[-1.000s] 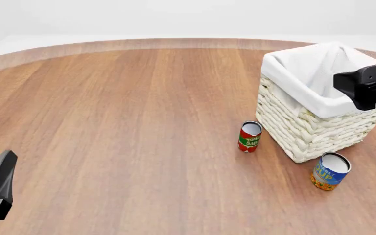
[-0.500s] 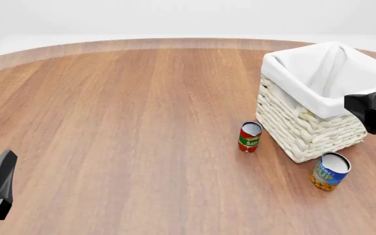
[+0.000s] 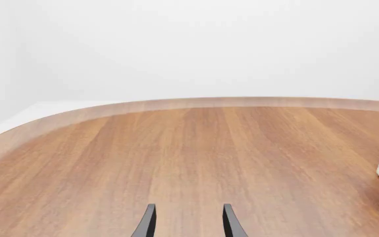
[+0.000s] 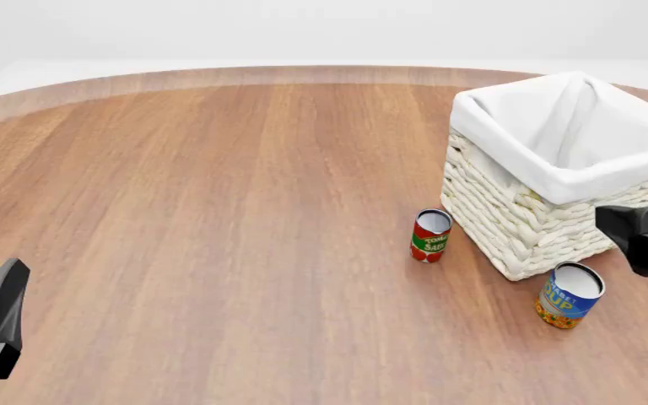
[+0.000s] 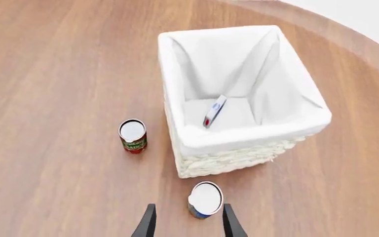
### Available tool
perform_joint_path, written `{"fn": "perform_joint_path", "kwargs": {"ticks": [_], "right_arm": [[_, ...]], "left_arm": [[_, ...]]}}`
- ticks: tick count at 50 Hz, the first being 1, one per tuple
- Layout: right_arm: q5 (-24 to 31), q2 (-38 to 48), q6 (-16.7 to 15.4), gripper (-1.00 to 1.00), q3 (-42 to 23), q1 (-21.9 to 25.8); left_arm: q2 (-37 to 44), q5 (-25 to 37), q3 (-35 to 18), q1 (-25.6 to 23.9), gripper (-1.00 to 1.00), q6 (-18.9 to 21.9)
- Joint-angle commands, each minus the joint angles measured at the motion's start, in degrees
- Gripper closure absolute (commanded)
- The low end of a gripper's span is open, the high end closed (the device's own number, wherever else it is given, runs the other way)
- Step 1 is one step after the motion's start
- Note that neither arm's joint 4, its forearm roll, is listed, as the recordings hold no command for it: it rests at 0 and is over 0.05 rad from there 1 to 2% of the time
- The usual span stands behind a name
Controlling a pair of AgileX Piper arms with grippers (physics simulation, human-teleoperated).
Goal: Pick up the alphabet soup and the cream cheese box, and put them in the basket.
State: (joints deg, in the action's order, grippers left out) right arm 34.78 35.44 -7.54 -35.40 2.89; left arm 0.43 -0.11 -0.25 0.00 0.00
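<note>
Dropped from above the basket (image 4: 526, 228) toward the alphabet soup (image 4: 569, 295) at its 5 o'clock: right gripper (image 5: 186, 222), spread wide, empty, lined up to straddle the can. Cream cheese box (image 5: 213, 111) already inside. Left gripper (image 3: 186, 222) parted, empty, idle.

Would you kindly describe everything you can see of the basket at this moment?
The basket is a large, square, cream-white woven wicker container with a white cloth liner folded over its rim. It stands upright on the wooden table, on the right side of the front view. Inside, in the right wrist view, a small flat box leans on edge against the liner. The tomato sauce can and the alphabet soup stand close to it on the near side, neither touching it. No gripper touches the basket.
</note>
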Motion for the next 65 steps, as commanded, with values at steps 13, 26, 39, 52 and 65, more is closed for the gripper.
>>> {"fn": "perform_joint_path", "kwargs": {"ticks": [13, 26, 39, 52, 65], "right_arm": [[0.04, -1.51, 0.48, -1.00, 3.68, -1.56], [-2.74, -0.49, -0.86, -1.00, 7.67, -3.34], [-4.90, 1.70, -2.07, -1.00, 9.81, -5.61], [-8.49, 4.52, -2.33, -1.00, 11.92, -7.04], [-12.13, 6.74, -0.72, -1.00, 15.39, -6.48]], "left_arm": [[0.00, 0.00, 0.00, 0.00, -1.00, 0.00], [0.00, 0.00, 0.00, 0.00, -1.00, 0.00], [0.00, 0.00, 0.00, 0.00, -1.00, 0.00], [0.00, 0.00, 0.00, 0.00, -1.00, 0.00], [0.00, 0.00, 0.00, 0.00, -1.00, 0.00]]}}
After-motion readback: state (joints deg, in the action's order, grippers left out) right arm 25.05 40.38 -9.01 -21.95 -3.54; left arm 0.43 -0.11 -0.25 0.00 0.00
